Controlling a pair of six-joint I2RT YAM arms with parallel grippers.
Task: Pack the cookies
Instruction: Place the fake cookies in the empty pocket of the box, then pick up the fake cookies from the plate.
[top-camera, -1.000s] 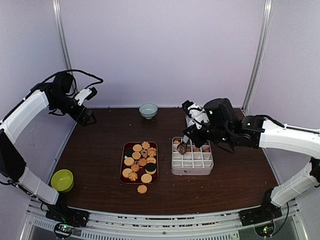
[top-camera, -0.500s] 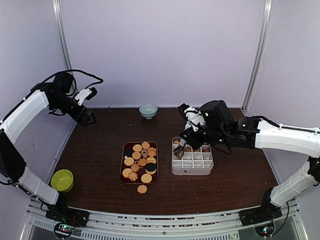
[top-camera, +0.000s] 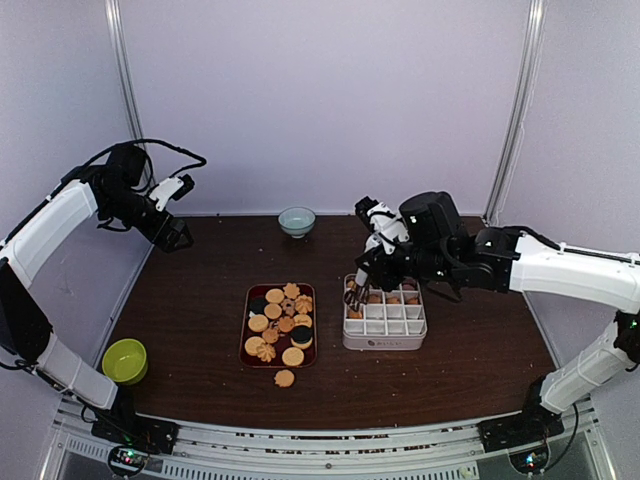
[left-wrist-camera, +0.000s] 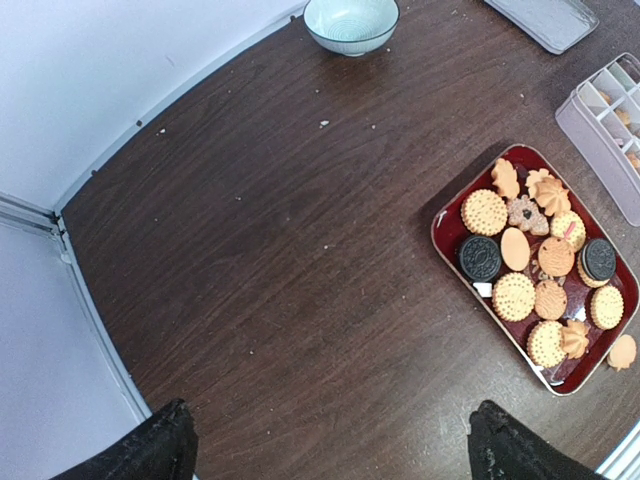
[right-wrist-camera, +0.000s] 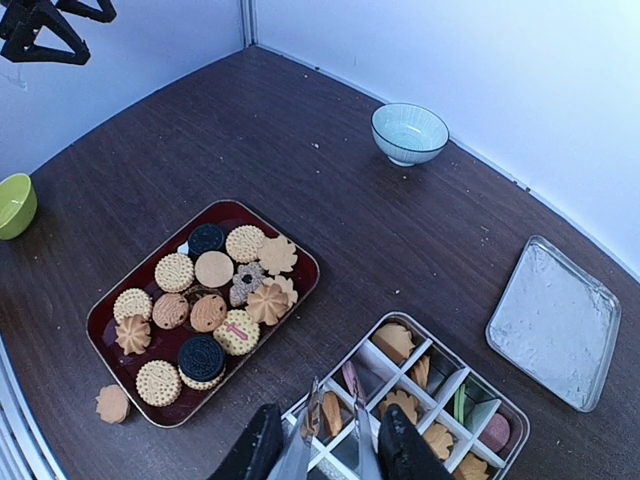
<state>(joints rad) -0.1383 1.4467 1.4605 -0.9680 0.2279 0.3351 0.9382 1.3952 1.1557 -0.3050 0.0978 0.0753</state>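
Cookies (right-wrist-camera: 214, 268) on the red tray (right-wrist-camera: 100, 326) are light, stiff and crumbly: I pinch each lightly across opposite rims; my right gripper (right-wrist-camera: 333, 400), over the divided box (right-wrist-camera: 450, 366), is narrowly parted, hold indeterminate; left gripper (left-wrist-camera: 330, 450) gapes empty.

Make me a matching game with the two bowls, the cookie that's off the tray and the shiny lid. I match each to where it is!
Things:
1. pale blue round bowl
2. lime green round bowl
3. lone round golden cookie
4. flat silver metal lid

Places:
A. beside the white divided box
B. at the brown table's far edge
C. just off the dark red tray
D. by the table's near left corner

Pairs: 1-B, 2-D, 3-C, 4-A
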